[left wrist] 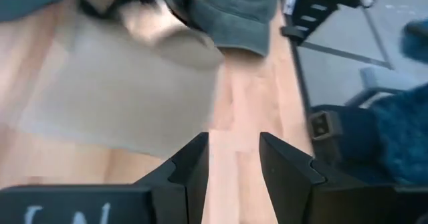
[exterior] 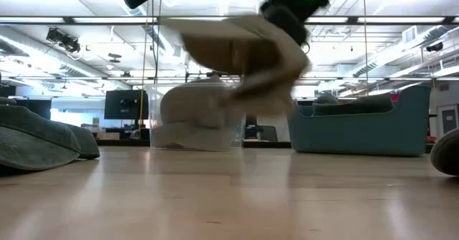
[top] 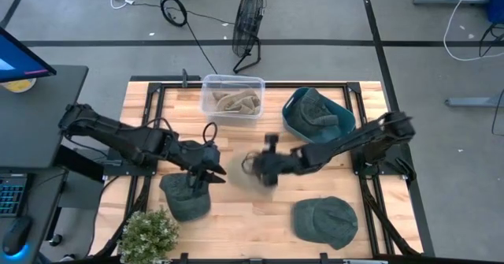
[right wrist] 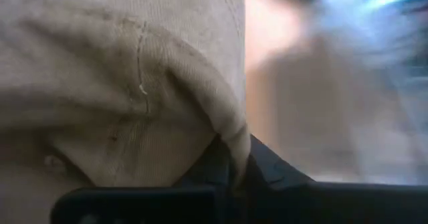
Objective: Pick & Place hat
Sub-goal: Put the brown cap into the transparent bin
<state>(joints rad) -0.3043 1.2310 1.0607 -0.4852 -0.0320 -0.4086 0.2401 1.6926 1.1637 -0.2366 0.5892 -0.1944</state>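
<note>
A beige hat (exterior: 237,57) hangs in the air over the middle of the table, held by my right gripper (top: 264,168), which is shut on it. The hat fills about the left half of the right wrist view (right wrist: 120,83) and is blurred in the high view. My left gripper (left wrist: 234,164) is open over bare wood just left of it (top: 211,171), touching nothing. A dark green hat (top: 187,198) lies flat on the table below the left arm. A second green hat (top: 324,221) lies near the table's near right corner. My right gripper pinches a rolled edge of the beige hat's cloth (right wrist: 231,140) between its two fingers. One layer or several, I cannot tell. The hat is lifted clear of the table (exterior: 237,57) and hangs below the gripper, slack and bunched.
A clear bin (top: 232,94) with beige hats stands at the far edge, and a teal bin (top: 303,126) holding a green hat stands to its right. A potted plant (top: 147,232) sits at the near left corner. Bare wood (top: 252,217) lies between the two green hats.
</note>
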